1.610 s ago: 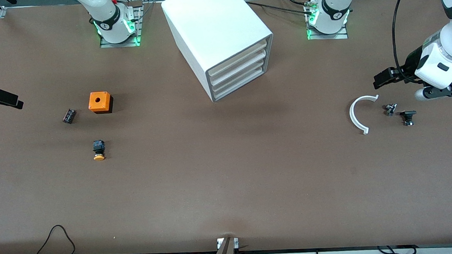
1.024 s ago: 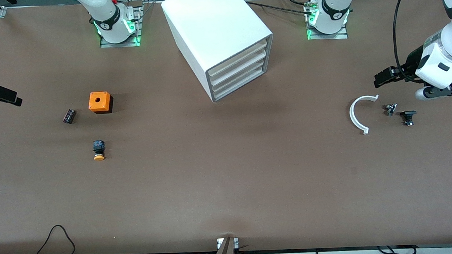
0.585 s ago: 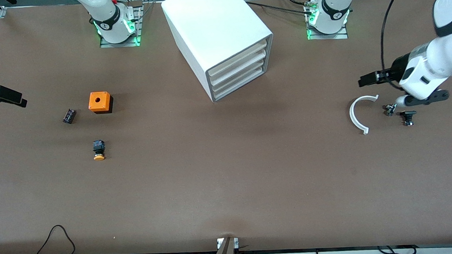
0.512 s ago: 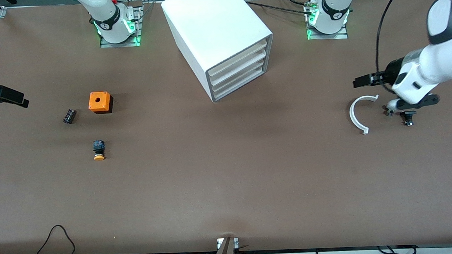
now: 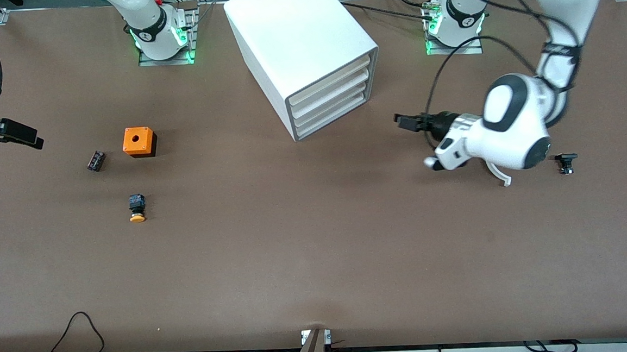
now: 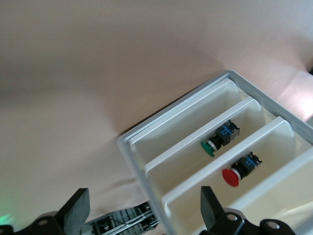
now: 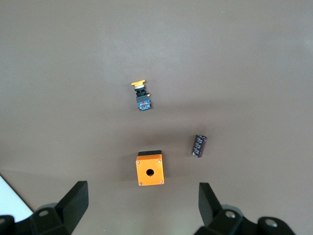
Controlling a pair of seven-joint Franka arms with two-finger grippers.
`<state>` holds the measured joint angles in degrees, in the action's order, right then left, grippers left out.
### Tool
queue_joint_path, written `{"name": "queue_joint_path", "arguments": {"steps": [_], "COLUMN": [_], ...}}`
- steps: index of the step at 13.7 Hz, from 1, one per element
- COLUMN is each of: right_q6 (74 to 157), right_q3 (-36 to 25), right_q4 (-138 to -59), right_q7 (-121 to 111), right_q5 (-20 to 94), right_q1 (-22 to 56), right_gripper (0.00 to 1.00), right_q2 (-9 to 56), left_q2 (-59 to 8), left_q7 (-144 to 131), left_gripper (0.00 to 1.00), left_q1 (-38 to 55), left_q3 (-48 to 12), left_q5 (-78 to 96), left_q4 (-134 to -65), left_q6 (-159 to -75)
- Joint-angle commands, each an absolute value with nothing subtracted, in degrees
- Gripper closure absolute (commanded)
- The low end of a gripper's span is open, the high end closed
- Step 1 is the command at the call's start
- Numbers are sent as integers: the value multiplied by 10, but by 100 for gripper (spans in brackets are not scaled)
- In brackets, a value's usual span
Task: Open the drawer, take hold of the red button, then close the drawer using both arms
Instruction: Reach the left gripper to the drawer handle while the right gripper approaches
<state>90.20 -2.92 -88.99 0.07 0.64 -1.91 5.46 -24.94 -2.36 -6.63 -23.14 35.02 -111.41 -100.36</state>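
Note:
The white cabinet [image 5: 296,33] stands at the table's middle with its four cream drawer fronts [image 5: 330,95] flush. My left gripper [image 5: 404,120] is open in the air in front of the drawers, a short way off. In the left wrist view [image 6: 142,211] it looks into the cabinet [image 6: 126,146]. The red-capped button [image 6: 239,170] lies in one level and a green-capped one [image 6: 219,140] in the level beside it. My right gripper [image 5: 29,140] is open and empty over the right arm's end of the table, and also shows in the right wrist view [image 7: 142,203].
An orange box with a hole [image 5: 138,141] [image 7: 149,169], a small dark part [image 5: 95,160] [image 7: 199,146] and an orange-capped button [image 5: 137,207] [image 7: 142,97] lie toward the right arm's end. A white curved piece [image 5: 501,176] and a small black part [image 5: 566,161] lie under the left arm.
The left arm has swung from its end of the table toward the cabinet front, and now covers most of the white curved piece. The right gripper has barely shifted.

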Motion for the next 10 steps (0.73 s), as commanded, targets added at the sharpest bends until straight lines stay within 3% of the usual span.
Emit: {"name": "queue_joint_path", "arguments": {"steps": [1, 5, 10], "right_q6": [918, 956, 1038], "right_q3": [-17, -9, -6], "right_q4": [-905, -904, -895], "right_q7": [-15, -38, -36], "right_q5": [32, 40, 75], "right_q1": [-1, 92, 215], "right_gripper": [0, 0, 0], "right_q2": [53, 90, 132], "left_q2": [-273, -291, -293], "left_q7": [29, 31, 96], "left_gripper": [0, 0, 2], "left_q1": [-44, -35, -37], "left_q3": [-253, -311, -328], "left_q5": [414, 454, 480], "left_q4": [-1134, -1167, -1228], "left_q6": [-1040, -1042, -1082]}}
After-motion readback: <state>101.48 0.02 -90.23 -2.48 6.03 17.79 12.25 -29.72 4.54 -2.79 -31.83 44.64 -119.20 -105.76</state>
